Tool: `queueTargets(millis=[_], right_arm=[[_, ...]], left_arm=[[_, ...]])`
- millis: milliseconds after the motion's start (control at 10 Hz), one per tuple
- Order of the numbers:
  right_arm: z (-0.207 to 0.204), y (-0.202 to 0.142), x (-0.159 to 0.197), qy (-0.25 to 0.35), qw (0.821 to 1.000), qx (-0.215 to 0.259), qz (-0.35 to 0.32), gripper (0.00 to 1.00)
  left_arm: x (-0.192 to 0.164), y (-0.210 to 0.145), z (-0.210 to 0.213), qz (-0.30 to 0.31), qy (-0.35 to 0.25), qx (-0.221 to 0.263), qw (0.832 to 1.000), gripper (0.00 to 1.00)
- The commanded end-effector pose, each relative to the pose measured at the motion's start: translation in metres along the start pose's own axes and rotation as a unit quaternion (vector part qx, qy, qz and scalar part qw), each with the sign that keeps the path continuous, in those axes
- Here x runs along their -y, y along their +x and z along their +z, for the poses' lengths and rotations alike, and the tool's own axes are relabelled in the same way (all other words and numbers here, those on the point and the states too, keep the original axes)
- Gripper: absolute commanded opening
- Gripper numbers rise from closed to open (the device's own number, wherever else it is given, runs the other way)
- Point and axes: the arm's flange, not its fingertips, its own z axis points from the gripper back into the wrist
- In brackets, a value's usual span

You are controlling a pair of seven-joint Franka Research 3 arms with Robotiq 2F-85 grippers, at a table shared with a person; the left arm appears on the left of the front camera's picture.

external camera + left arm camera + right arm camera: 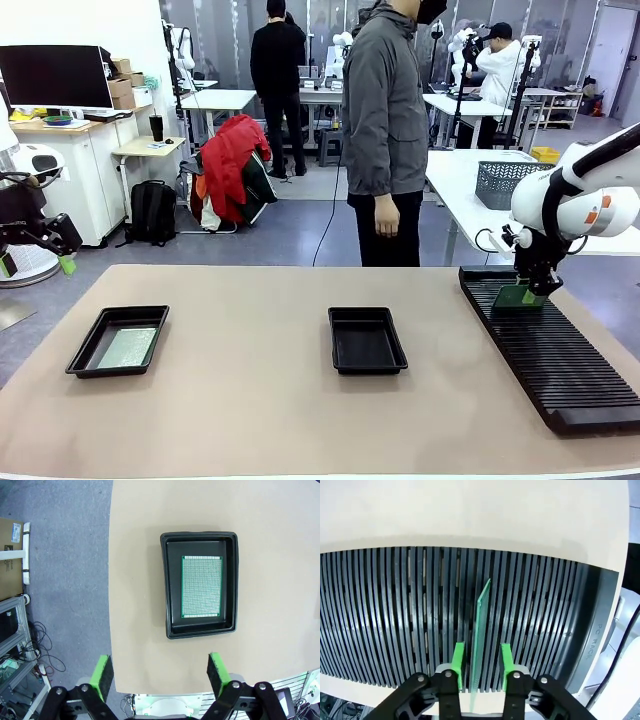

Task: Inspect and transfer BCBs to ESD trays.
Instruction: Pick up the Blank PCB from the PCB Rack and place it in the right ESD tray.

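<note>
Right gripper point(481, 655): jaws narrow, straddled upright BCB point(482, 610) in slotted rack point(395, 605) below (contact uncertain); pick-up step; next called for clamping, straight lift.

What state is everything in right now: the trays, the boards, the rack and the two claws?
Left ESD tray: holds one board.
Tray BCB: lying flat.
Middle ESD tray: empty.
Slotted rack: holds one board.
Rack BCB: standing on edge in a slot.
Right gripper: open, pads straddling the rack BCB, gaps either side.
Left gripper: open, empty.

Glossy black plastic tray point(368, 369); matt tan tabletop point(250, 400).
</note>
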Motion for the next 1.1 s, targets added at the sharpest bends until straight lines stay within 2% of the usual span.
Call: queueTargets(millis=[0, 100, 200, 300, 400, 500, 600, 700, 1000], right_arm=[[-0.0008, 0.0, 0.0016, 0.001, 1.0, -0.014, -0.01, 0.27], [-0.0005, -0.0009, 0.0012, -0.001, 1.0, -0.01, -0.009, 0.2], [-0.0003, -0.0011, 0.001, 0.0, 1.0, -0.014, -0.011, 0.28], [-0.0003, -0.0015, 0.0012, 0.001, 1.0, -0.013, -0.012, 0.1], [-0.0005, -0.0016, 0.0012, 0.002, 1.0, -0.013, -0.012, 0.18], [-0.0007, -0.002, 0.0013, 0.002, 1.0, -0.015, -0.014, 0.0], [-0.0004, -0.0014, 0.0015, 0.001, 1.0, -0.014, -0.013, 0.07], [0.0002, -0.0009, 0.0016, 0.001, 1.0, -0.014, -0.013, 0.0], [0.0047, -0.001, -0.0001, -0.002, 1.0, -0.013, -0.017, 0.0]], left_arm=[[-0.0014, 0.0003, -0.0028, -0.007, -0.004, 0.005, 1.0, 1.0], [-0.0014, 0.0003, -0.0028, -0.007, -0.004, 0.005, 1.0, 1.0], [-0.0014, 0.0003, -0.0028, -0.007, -0.004, 0.005, 1.0, 1.0], [-0.0014, 0.0003, -0.0028, -0.007, -0.004, 0.005, 1.0, 1.0], [-0.0014, 0.0003, -0.0028, -0.007, -0.004, 0.005, 1.0, 1.0], [-0.0014, 0.0003, -0.0028, -0.007, -0.004, 0.005, 1.0, 1.0], [-0.0014, 0.0003, -0.0028, -0.007, -0.004, 0.005, 1.0, 1.0], [-0.0014, 0.0003, -0.0028, -0.007, -0.004, 0.005, 1.0, 1.0], [-0.0014, 0.0003, -0.0028, -0.007, -0.004, 0.005, 1.0, 1.0]])
